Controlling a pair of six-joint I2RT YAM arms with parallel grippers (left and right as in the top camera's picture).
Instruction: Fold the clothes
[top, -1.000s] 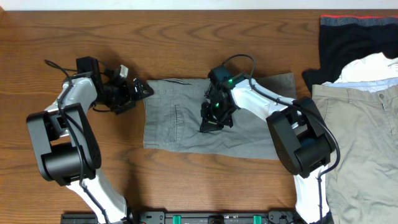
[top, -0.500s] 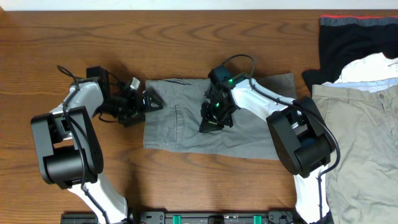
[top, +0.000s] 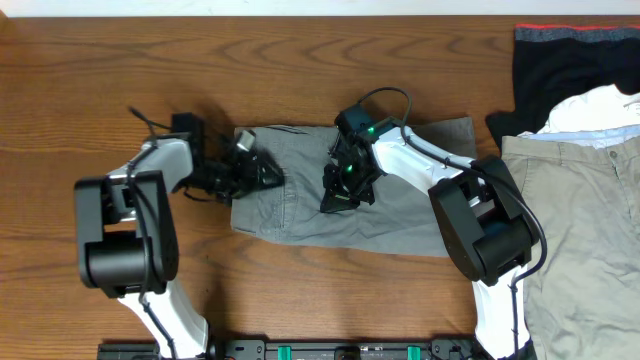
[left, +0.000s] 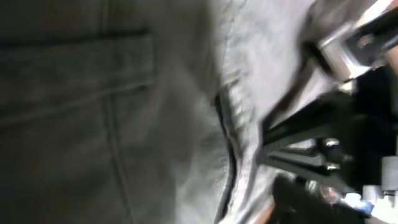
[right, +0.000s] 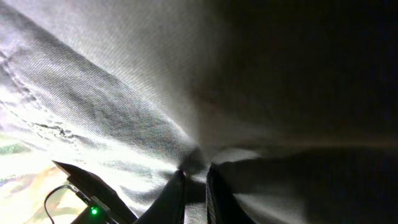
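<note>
The grey shorts (top: 300, 212) lie spread flat on the middle of the wooden table. My left gripper (top: 264, 172) is over their left edge and is closing but still open. The left wrist view is filled with blurred grey cloth (left: 124, 112), a seam and a paler inner side; my own fingers show at the lower right. My right gripper (top: 338, 198) presses down on the middle of the shorts. In the right wrist view its fingers (right: 196, 180) are nearly together, pinching a small ridge of the cloth (right: 124, 93).
At the right lie beige-khaki trousers (top: 580, 230), a white garment (top: 600, 110) and a black garment with a red edge (top: 560, 60). Bare wooden table (top: 300, 60) lies behind and left of the shorts.
My left gripper has moved right and slightly forward, from beside the shorts' left edge to over it. My right gripper has not moved.
</note>
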